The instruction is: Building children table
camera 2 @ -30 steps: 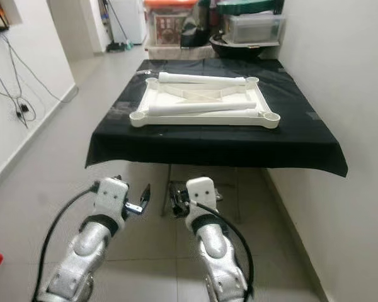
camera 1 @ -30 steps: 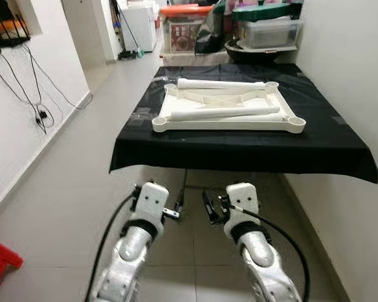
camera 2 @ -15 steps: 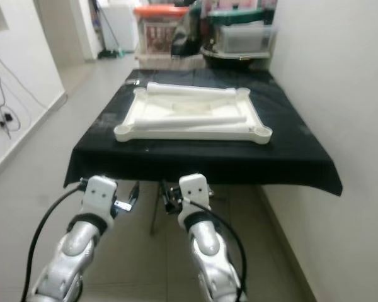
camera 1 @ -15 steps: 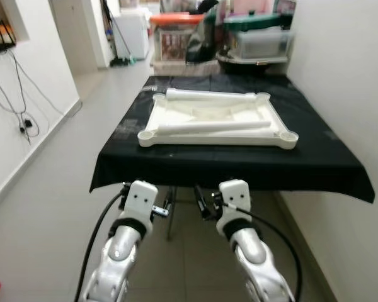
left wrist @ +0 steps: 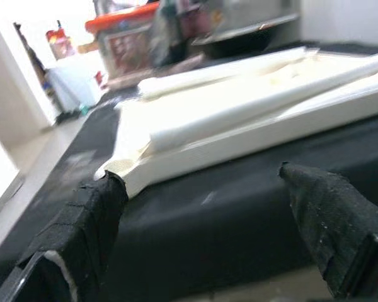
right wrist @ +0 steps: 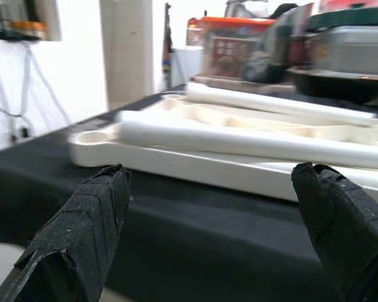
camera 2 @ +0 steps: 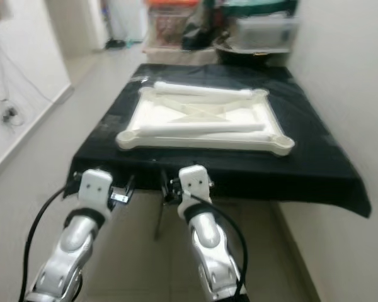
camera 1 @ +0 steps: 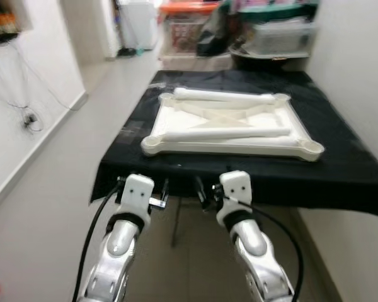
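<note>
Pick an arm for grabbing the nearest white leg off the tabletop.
Right, marginally. The right gripper sits under the nearest leg's middle; the left gripper sits toward its end. Both open.

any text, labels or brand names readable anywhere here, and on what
No text can be read.
White tabletop: plain, no print or label visible.
White table legs: plain.
Storage box with orange lid: a reddish patch on its front, too blurred to tell whether it holds words.
Clear bin with green lid: no markings can be made out.
Both grippers, left gripper and right gripper: plain white with black fingers.
</note>
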You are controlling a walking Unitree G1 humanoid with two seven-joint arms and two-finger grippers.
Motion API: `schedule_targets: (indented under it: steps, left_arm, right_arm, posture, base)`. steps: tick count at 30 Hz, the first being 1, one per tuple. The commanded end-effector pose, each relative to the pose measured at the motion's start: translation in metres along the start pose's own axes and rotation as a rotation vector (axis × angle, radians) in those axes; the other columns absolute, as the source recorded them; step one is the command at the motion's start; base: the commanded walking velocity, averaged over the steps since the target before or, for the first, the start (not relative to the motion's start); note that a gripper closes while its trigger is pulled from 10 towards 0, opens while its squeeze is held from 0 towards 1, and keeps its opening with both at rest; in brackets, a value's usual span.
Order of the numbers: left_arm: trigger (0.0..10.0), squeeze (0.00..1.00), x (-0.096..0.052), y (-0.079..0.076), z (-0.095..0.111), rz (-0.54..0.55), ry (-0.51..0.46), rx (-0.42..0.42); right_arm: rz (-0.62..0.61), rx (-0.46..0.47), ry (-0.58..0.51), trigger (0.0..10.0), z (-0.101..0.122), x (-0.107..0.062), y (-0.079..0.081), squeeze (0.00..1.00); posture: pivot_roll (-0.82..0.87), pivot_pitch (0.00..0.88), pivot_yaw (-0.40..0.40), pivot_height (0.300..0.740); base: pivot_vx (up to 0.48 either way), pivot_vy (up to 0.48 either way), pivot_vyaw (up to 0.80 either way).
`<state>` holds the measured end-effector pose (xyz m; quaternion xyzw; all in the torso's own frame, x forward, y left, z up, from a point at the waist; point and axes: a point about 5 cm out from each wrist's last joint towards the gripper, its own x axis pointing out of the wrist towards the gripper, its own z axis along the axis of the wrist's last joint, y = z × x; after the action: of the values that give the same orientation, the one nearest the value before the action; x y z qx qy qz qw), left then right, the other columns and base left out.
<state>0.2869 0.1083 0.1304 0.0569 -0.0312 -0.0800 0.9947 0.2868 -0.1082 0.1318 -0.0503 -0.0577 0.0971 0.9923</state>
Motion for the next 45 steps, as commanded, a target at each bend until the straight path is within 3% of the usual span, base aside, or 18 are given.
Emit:
schedule_targets:
  steps: [1, 7, 31, 36, 44, 45]
  left_arm:
    - [10.0, 0.0, 0.001, 0.006, 0.003, 0.022, -0.004, 0.01]
    - [10.0, 0.0, 0.003, 0.014, 0.008, 0.046, -0.017, 0.008]
    - [10.0, 0.0, -0.001, 0.01, 0.003, 0.02, 0.003, 0.015]
    - [10.0, 0.0, 0.001, 0.01, 0.004, 0.007, 0.006, -0.018]
    - [10.0, 0.0, 0.01, 0.018, 0.015, -0.018, -0.031, 0.015]
    - [10.0, 0.0, 0.015, 0.021, 0.023, -0.072, -0.068, 0.075]
  right_arm:
    - [-0.003, 0.016, -0.011, 10.0, 0.002, 0.0, 0.0, 0.0]
    - [-0.013, 0.028, -0.037, 10.0, 0.008, 0.0, 0.001, 0.0]
    - [-0.052, 0.03, -0.071, 10.0, 0.014, -0.001, -0.003, 0.0]
    - [-0.062, 0.035, -0.073, 10.0, 0.014, -0.002, -0.003, 0.0]
    - [-0.067, 0.037, -0.072, 10.0, 0.014, -0.004, -0.003, 0.0]
    - [-0.071, 0.037, -0.073, 10.0, 0.015, -0.004, -0.003, 0.0]
  posture:
    - [-0.01, 0.0, -0.005, 0.74]
    - [-0.01, 0.0, -0.005, 0.74]
    - [0.0, 0.0, 0.003, 0.74]
    - [0.0, 0.0, 0.002, 0.74]
    - [0.0, 0.0, 0.005, 0.74]
    - [0.0, 0.0, 0.008, 0.74]
  base:
    - [0.307, 0.0, 0.0]
    - [0.307, 0.0, 0.0]
    - [0.308, 0.0, 0.0]
    - [0.115, 0.0, 0.0]
    - [0.0, 0.0, 0.0]
    - [0.0, 0.0, 0.0]
